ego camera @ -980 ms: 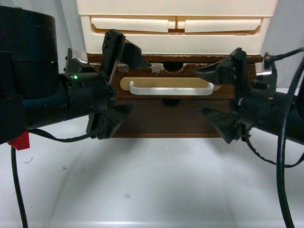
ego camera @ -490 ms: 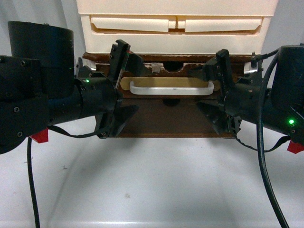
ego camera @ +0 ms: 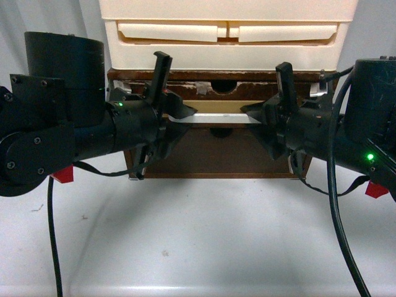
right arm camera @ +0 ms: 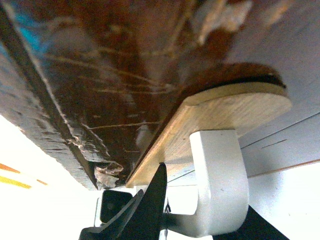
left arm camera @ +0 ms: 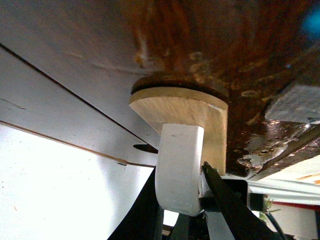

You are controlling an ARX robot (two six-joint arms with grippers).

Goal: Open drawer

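The dark brown worn wooden drawer point(ego camera: 216, 151) sits under the cream plastic drawer unit, with a semicircular notch and grey tape on its top edge. Its white bar handle point(ego camera: 218, 118) on a tan plate shows between my two grippers. My left gripper point(ego camera: 179, 115) is shut on the handle's left end, and my right gripper point(ego camera: 253, 115) is shut on its right end. In the left wrist view the white handle post point(left arm camera: 179, 167) stands on the tan plate point(left arm camera: 190, 107), pinched by black fingers point(left arm camera: 220, 192). In the right wrist view the handle post point(right arm camera: 220, 180) sits beside a black finger point(right arm camera: 147, 202).
The cream plastic drawer unit point(ego camera: 229, 34) stands on top of the wooden drawer case. A white tabletop point(ego camera: 198, 235) spreads in front. Black cables point(ego camera: 337, 210) hang from both arms. A grey wall is behind.
Both grippers have moved inward and closed on the two ends of the white handle, from open jaws beside it a second ago. The arms have moved inward too.
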